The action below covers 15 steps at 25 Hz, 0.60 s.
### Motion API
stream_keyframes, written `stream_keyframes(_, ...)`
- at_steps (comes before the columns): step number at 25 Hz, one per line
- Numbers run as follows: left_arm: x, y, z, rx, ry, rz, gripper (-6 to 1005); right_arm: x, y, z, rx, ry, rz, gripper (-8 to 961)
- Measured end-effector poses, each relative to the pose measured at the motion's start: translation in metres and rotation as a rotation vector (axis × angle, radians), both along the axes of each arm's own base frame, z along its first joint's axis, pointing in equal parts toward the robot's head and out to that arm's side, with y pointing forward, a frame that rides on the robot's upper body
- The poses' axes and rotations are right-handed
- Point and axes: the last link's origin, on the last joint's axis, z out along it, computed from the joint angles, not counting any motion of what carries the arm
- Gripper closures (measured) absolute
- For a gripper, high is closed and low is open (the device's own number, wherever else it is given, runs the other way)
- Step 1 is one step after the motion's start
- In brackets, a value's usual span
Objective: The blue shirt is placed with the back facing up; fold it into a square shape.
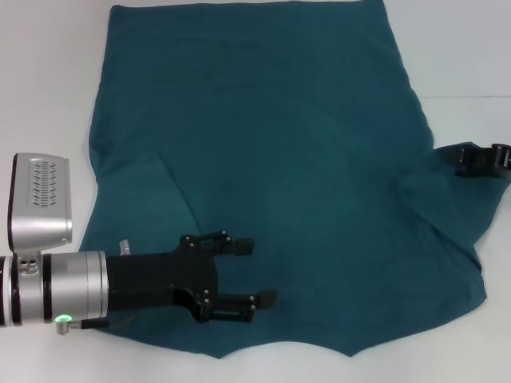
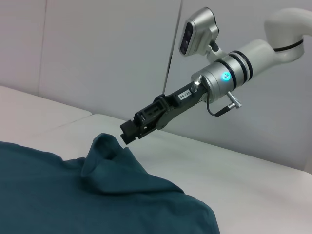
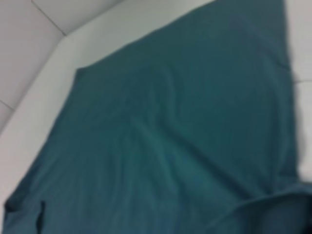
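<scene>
1. Dark teal-blue fabric is seen as one single garment: the blue shirt point(image 1: 279, 159) is spread across the middle of the counter point(image 1: 48, 80), plain side up, with no lettering visible.
2. Two grippers are counted. The left gripper point(image 1: 259, 271) is held low over the near left part of the shirt, and its jaws are seen parted, with nothing between them.
3. The right gripper point(image 1: 479, 159) is placed at the shirt's right edge, where the right sleeve point(image 1: 435, 179) is drawn up into a raised peak. In the left wrist view that peak point(image 2: 105, 151) is seen lifted to the tip of the right gripper point(image 2: 130, 132), whose jaws are partly open.
4. One fold line is shown on the left side of the shirt, where the left sleeve point(image 1: 132, 199) lies flat over the body.
5. The counter is white and smooth, and is seen bare around the shirt's edges.
6. Behind the counter, pale grey wall panels point(image 2: 97, 48) are shown, divided by a narrow vertical seam.
</scene>
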Motion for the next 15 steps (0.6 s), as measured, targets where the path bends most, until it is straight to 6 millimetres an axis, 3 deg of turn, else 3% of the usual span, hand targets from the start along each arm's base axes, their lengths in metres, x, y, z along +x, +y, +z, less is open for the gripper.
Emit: stream_keyframes(15, 0.0000, 0.0001, 0.0012, 0.003, -0.003, -0.003, 98, 0.0058, -0.0005, -0.0060, -0.094, -0.111, -0.084, 358)
